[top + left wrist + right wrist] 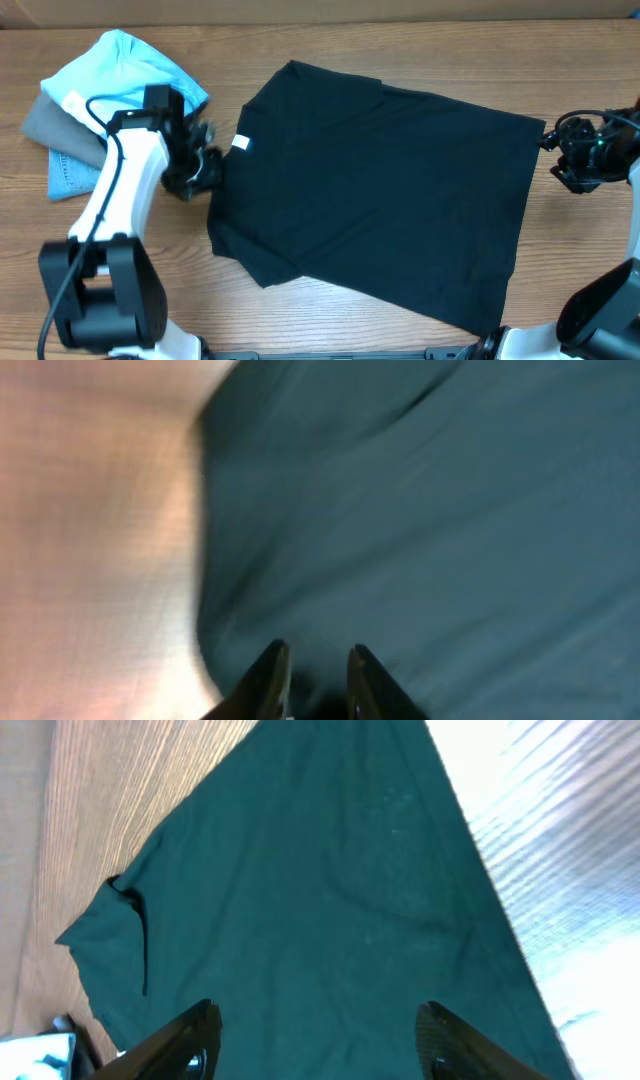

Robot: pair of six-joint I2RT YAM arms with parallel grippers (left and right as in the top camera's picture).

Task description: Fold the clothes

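Note:
A black T-shirt lies spread flat across the middle of the wooden table, with a white label at its left end. My left gripper is at the shirt's left edge. In the blurred left wrist view its fingers are nearly together, with dark shirt cloth between them. My right gripper is at the shirt's right edge. Its fingers are wide apart and empty over the shirt.
A pile of other clothes sits at the back left: a light blue garment on top, a grey one under it and a blue one at the front. Bare wooden table surrounds the shirt.

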